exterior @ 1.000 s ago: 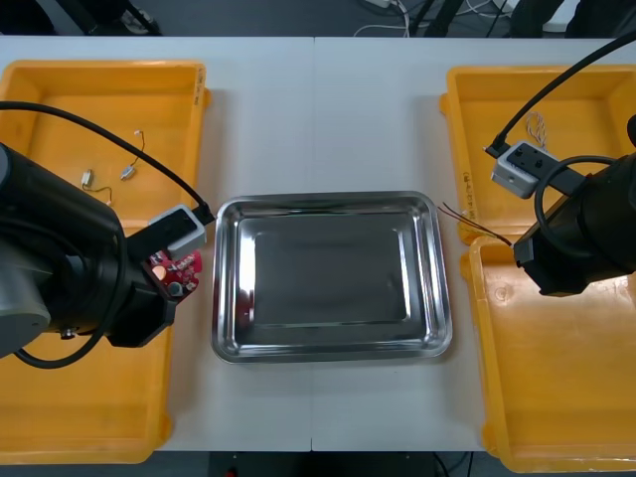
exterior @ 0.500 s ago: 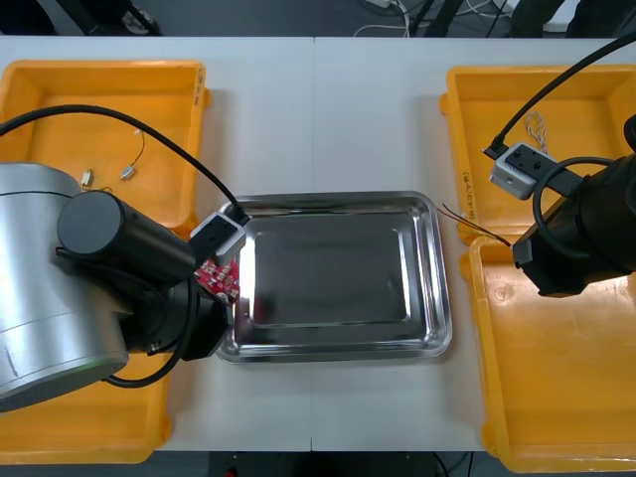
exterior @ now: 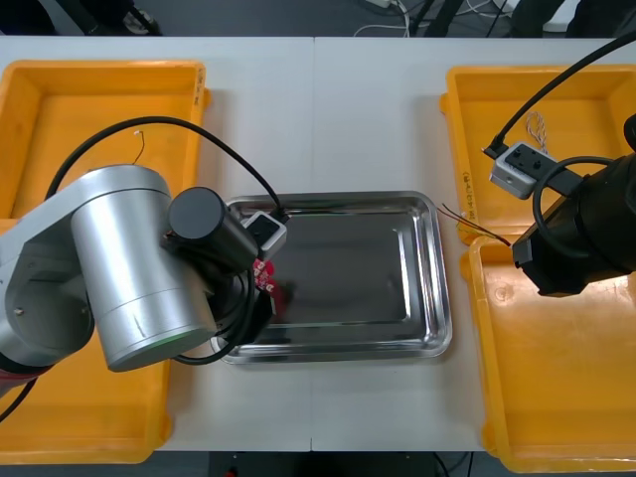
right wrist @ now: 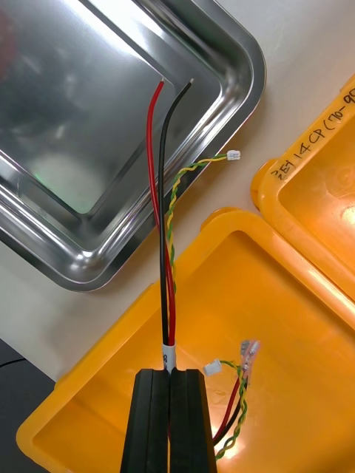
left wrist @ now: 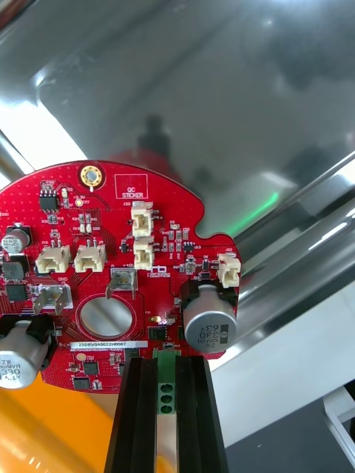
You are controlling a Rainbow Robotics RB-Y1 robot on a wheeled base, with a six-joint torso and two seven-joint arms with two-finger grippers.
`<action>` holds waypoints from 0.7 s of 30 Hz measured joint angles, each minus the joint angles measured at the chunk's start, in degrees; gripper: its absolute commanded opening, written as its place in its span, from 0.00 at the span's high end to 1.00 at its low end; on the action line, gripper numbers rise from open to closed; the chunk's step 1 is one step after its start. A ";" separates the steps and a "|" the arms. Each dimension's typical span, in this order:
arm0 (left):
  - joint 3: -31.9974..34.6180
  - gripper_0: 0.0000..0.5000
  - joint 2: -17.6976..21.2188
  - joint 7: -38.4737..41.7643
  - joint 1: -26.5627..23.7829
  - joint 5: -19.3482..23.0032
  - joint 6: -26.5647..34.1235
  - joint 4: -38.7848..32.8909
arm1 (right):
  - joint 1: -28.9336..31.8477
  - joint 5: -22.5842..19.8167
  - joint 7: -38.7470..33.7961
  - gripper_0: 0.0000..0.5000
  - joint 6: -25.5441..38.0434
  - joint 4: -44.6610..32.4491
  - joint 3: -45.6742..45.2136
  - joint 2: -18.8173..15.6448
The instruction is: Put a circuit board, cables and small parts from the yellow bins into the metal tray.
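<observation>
While my left tool [left wrist: 166, 366] clamps the red circuit board [left wrist: 111, 273] by its edge above the left side of the metal tray [exterior: 442, 298], my right tool [right wrist: 168, 378] pinches a red and black cable [right wrist: 164, 222] over the near right yellow bin [right wrist: 296, 310].

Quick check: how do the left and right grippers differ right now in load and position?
The left gripper clamps a round red circuit board; the right gripper pinches a red and black cable. The left one is over the left side of the metal tray; the right one is over a yellow bin beside it. Both are shut on their loads.
</observation>
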 measured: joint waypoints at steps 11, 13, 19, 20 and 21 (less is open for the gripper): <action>-6.04 1.00 -1.65 0.00 -1.45 -1.84 -5.76 6.44 | -0.02 0.00 0.00 1.00 0.00 0.00 0.01 0.00; -6.77 1.00 -1.77 0.00 -1.60 -1.86 -6.50 7.22 | -0.02 0.00 0.00 1.00 0.00 0.00 0.01 0.01; -8.57 1.00 -1.83 0.00 -1.82 -1.90 -9.32 9.54 | -0.02 0.00 0.00 1.00 0.00 0.00 0.01 0.01; -8.93 1.00 -1.86 0.00 -1.95 -1.93 -9.79 10.06 | -0.02 0.00 0.00 1.00 0.00 0.00 0.01 0.01; -9.30 1.00 -1.89 0.00 -2.06 -2.03 -10.31 10.57 | -0.02 0.00 0.00 1.00 0.00 0.00 0.01 0.01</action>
